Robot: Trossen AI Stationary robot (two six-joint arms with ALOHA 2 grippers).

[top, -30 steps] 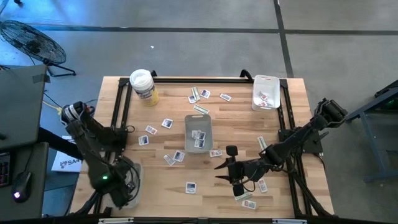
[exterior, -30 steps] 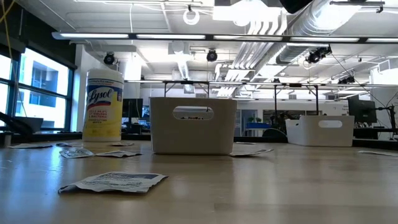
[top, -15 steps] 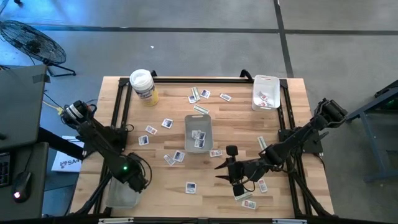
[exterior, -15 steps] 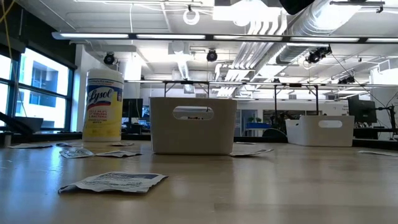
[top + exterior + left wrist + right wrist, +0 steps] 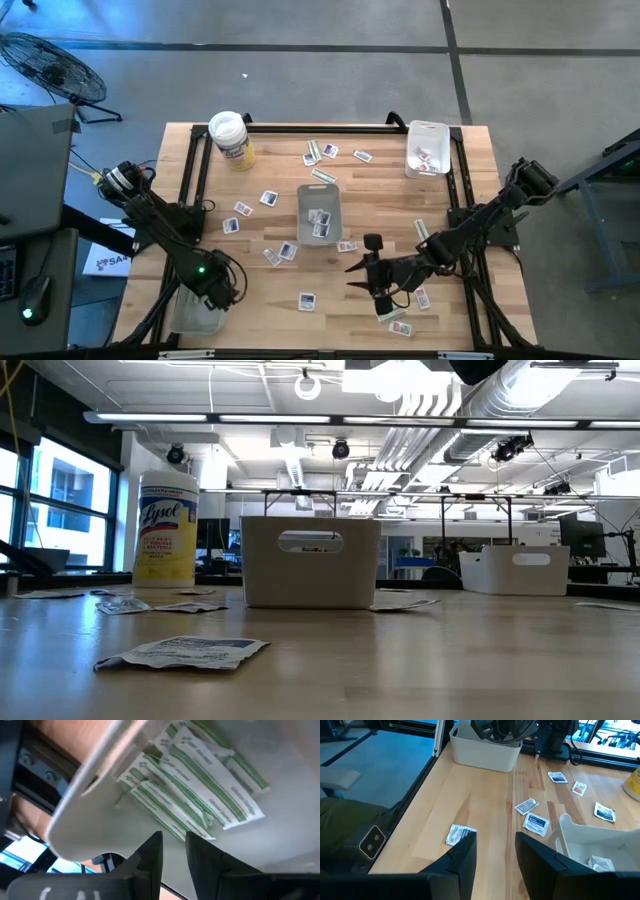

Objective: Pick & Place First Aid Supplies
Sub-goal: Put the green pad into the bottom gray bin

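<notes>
I see small white packets [image 5: 267, 198] lying flat and scattered across the wooden tabletop, several more resting inside the middle tray. Green-striped strips [image 5: 200, 775] lie overlapped in a heap in the tray at my left.

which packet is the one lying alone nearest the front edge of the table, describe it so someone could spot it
From the clear tray at the table's middle, look toward the front edge, between the two arms. There lies a squarish white packet with blue print, flat on bare wood, alone, unlike the clustered packets elsewhere.
</notes>
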